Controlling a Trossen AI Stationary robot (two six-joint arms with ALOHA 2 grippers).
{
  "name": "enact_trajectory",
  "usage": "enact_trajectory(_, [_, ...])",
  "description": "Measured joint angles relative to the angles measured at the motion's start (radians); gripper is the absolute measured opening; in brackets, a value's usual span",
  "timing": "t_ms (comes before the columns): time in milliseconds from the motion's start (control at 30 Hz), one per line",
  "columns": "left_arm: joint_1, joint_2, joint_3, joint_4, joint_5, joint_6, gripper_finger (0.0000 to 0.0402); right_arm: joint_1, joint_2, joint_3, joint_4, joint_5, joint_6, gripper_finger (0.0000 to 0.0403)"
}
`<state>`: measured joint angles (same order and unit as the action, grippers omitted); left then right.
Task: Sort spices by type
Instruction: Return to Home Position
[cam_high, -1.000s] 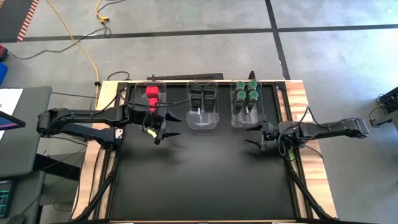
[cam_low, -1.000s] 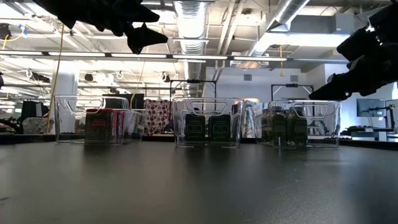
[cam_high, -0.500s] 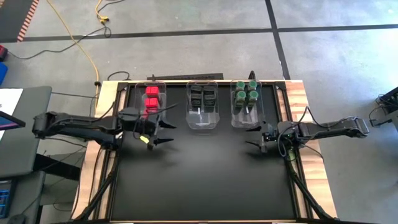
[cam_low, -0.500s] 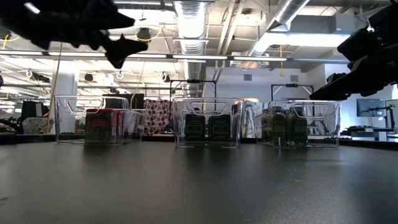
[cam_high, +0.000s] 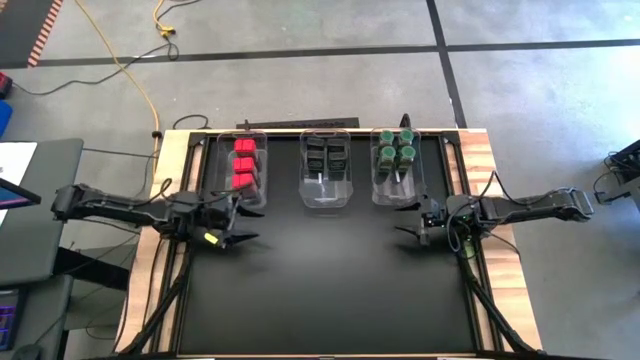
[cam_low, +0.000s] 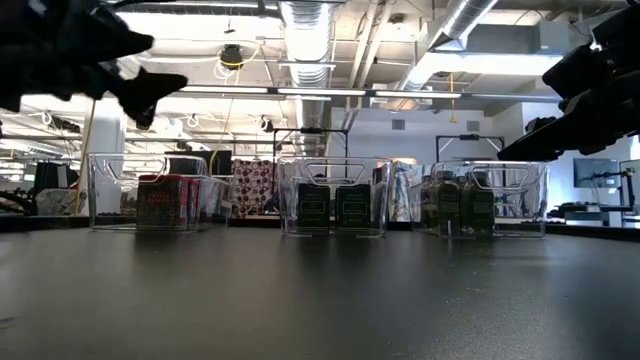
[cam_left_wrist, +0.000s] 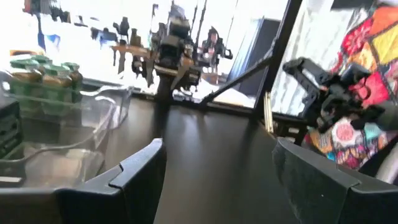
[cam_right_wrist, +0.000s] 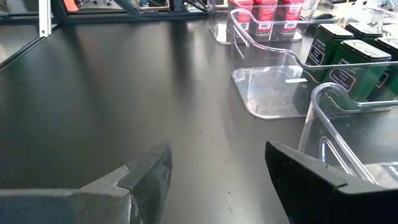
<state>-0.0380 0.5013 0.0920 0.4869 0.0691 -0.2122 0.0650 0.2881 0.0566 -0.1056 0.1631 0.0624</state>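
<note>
Left gripper (cam_high: 240, 226) hangs just below the left clear bin (cam_high: 262, 192), left of centre in the high view. We see its fingers spread wide with nothing between them. Right gripper (cam_high: 403, 219) sits right of centre, just below the right clear bin (cam_high: 396, 192), and its fingers are equally parted and empty.

We find the spices grouped by kind along the upper edge of the black tabletop (cam_high: 320, 290). The red-topped cans (cam_high: 243, 165) stand in a column inside the left clear bin. The dark rectangular cans (cam_high: 327, 155) fill the upper half of the middle clear bin (cam_high: 325, 195), and the green-lidded jars (cam_high: 395, 148) cluster in the upper half of the right clear bin. The three bins stand side by side, apart from one another. Both arms reach in from the table's side edges, and in the low view the grippers are raised clear of the surface.
</note>
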Motion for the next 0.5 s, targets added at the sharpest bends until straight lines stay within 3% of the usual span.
enact_trajectory(200, [0.0,-0.263,-0.08,-0.024,0.013,0.009,0.0282,0.0,-0.001,0.0,0.001,0.001,-0.001,0.0286])
enact_trajectory(367, [0.0,-0.474,-0.081,-0.198,0.058,0.066,0.0282,0.0,0.0,0.0,0.002,0.001,-0.003,0.0286])
enact_trajectory(500, [0.001,-0.493,-0.082,-0.298,0.079,0.072,0.0282,0.0,0.0,0.0,0.004,0.002,-0.003,0.0286])
